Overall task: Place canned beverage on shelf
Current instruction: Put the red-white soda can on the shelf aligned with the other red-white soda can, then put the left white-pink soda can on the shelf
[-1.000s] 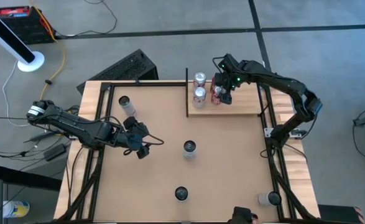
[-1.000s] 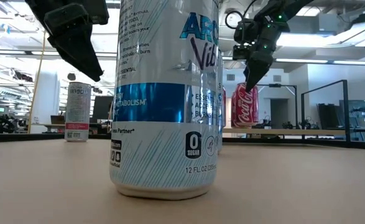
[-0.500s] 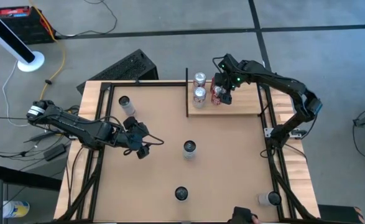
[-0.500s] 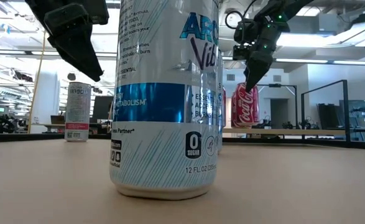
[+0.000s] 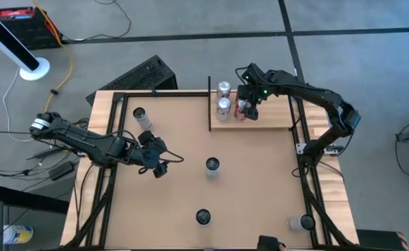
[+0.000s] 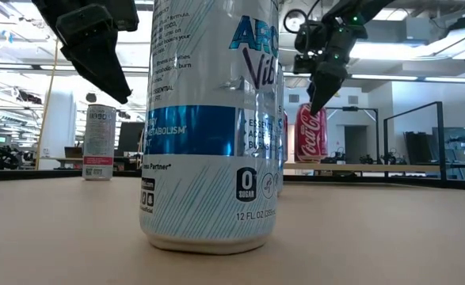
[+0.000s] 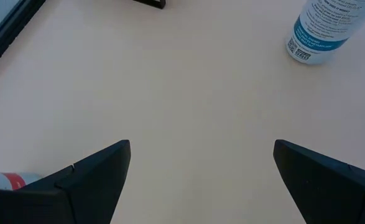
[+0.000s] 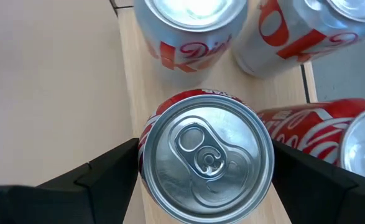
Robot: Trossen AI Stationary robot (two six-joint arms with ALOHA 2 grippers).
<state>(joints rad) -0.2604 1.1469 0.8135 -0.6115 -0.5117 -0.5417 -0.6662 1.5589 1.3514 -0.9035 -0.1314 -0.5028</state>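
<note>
A red Coca-Cola can stands upright on its base on the light-wood shelf at the table's far right. My right gripper holds it, pointing steeply down, with one finger on each side of the can's top; the low view shows the fingertips at the height of the can's top. Two silver Diet Coke cans and a second red can stand beside it on the shelf. My left gripper waits open above bare tabletop at the left.
Loose cans stand on the table: a white-and-blue one in the middle, one near the front edge, one at the front right, one at the far left. Black rods frame the shelf. A person's hand shows at the near edge.
My right gripper has swung a little toward the table's left over the shelf, staying closed around the red can, and the red can's silver top now shows beside it in the high view. The red can has shifted a little with the gripper; the other cans have kept still.
</note>
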